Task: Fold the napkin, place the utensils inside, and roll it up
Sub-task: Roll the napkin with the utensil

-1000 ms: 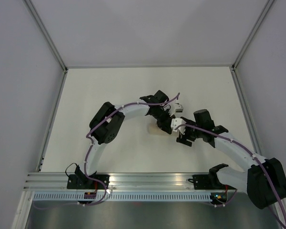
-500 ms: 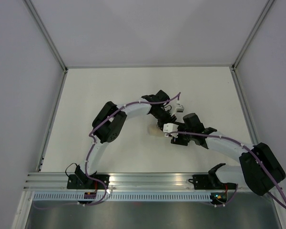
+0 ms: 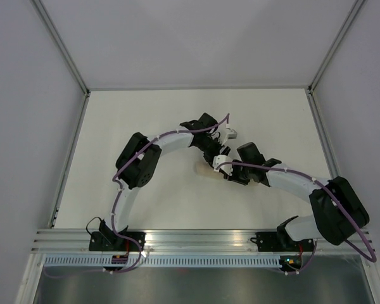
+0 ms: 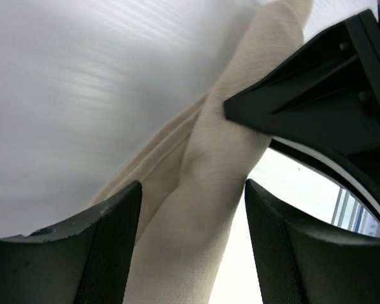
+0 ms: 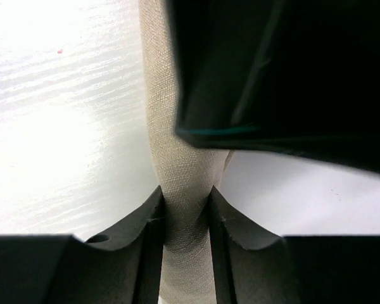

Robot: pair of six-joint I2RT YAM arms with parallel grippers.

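Rail (image 3: pixel 196 237) at the near edge carries both arm bases, and from there the right arm (image 3: pixel 291 183) sweeps in low from the right while the left arm (image 3: pixel 139 168) arches up and over from the left, the two meeting around the middle of the white table (image 3: pixel 133 120). The right gripper (image 3: pixel 226 172) sits nearer. In its wrist camera its jaws are drawn almost together and pinch the napkin (image 5: pixel 171 126), which is a narrow tan roll squeezed between the two fingers (image 5: pixel 142 234). From above only a short beige end of the roll shows, lying on the table just left of that gripper. Just beyond it the left gripper (image 3: pixel 210 154) comes down over the same roll. Its jaws stand wide apart and straddle the cloth, with a bright gap along one side, so it has no clamp on it.
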